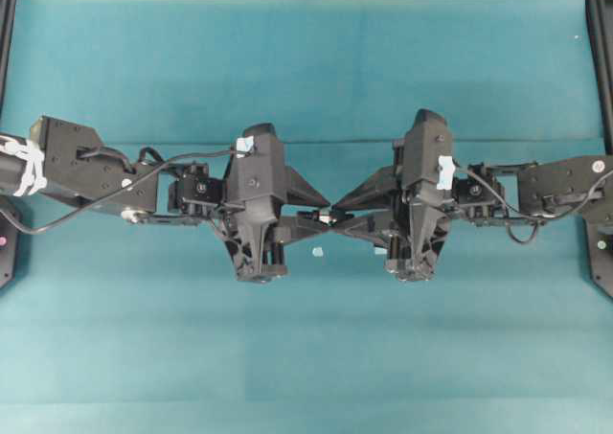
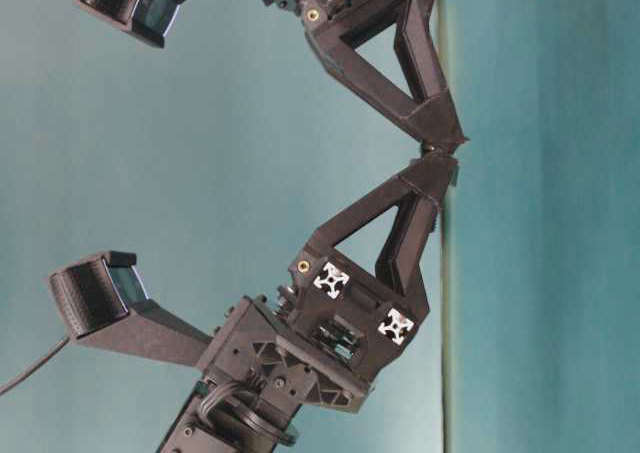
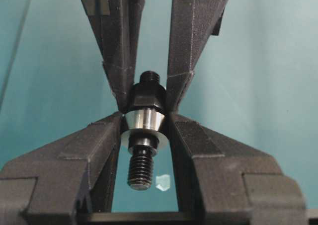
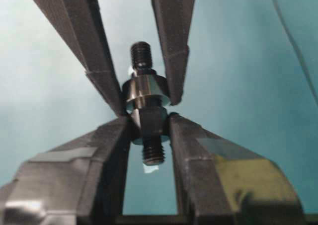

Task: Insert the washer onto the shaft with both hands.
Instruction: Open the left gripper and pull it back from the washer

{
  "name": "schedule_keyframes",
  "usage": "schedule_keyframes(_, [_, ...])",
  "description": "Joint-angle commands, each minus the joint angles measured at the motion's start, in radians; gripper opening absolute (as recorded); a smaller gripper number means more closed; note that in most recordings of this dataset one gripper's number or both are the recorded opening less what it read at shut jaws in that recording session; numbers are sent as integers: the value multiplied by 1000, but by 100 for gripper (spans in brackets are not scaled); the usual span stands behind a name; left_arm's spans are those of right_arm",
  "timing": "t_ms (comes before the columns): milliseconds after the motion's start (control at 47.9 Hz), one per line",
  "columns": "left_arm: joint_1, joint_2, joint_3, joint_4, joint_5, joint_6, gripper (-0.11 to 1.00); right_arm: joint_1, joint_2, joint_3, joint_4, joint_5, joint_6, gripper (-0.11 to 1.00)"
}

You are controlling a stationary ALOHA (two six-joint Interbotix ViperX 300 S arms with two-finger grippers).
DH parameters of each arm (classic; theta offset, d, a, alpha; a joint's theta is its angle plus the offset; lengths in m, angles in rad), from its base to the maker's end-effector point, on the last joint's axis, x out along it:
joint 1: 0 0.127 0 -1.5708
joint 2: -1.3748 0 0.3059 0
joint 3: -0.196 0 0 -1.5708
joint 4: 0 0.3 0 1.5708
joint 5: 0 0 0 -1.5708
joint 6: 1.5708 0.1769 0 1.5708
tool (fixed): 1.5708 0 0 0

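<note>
Silvery-grey and tiny, the metal ring washer (image 3: 144, 137) sits threaded around the dark grey stepped metal shaft (image 3: 140, 168), flat against a shiny collar at the shaft's thicker middle. Both parts hang in the air above the teal worktop (image 1: 306, 70), at the spot where the two black arms meet tip to tip.

The left end effector (image 3: 145, 131) is clenched on the washer, with a fingertip pressed to each side of its rim. The right end effector (image 4: 149, 123) is clenched on the shaft, gripping the dark faceted section just beyond the collar.

In the overhead view the two parts show between the converging fingertips, but the washer cannot be told from the bright collar there. The table-level view shows only a dark nub between the tips. The right wrist view is soft, so the line between washer and collar is hard to separate in it.

The shaft's long axis runs level along the line joining the two arms, and up and down in each wrist view. One threaded end points back toward the left wrist camera, the other toward the right wrist camera.

A small pale scrap (image 1: 318, 252) lies on the worktop, below the shaft.
</note>
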Motion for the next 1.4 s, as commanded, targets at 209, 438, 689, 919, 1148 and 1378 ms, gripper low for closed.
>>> schedule_keyframes(209, [-21, -6, -29, 3, -11, -5, 35, -12, -8, -25, 2, -11, -5, 0])
schedule_keyframes(438, [-21, -12, -41, 3, -54, -5, 35, -8, -6, -23, 2, -12, -5, 0])
schedule_keyframes(689, [-21, -14, -49, 3, -71, -15, 35, -8, -6, -23, 2, -15, -5, 0])
schedule_keyframes(919, [-21, -14, -51, 3, -66, -18, 43, -8, -6, -23, 2, -15, -5, 0])
schedule_keyframes(1148, [-21, -17, -54, 3, -63, -17, 88, -6, -6, -21, 2, -17, -5, 0])
schedule_keyframes(1378, [-21, -17, -52, 3, -61, -17, 83, -8, -6, -20, 2, -14, -5, 0])
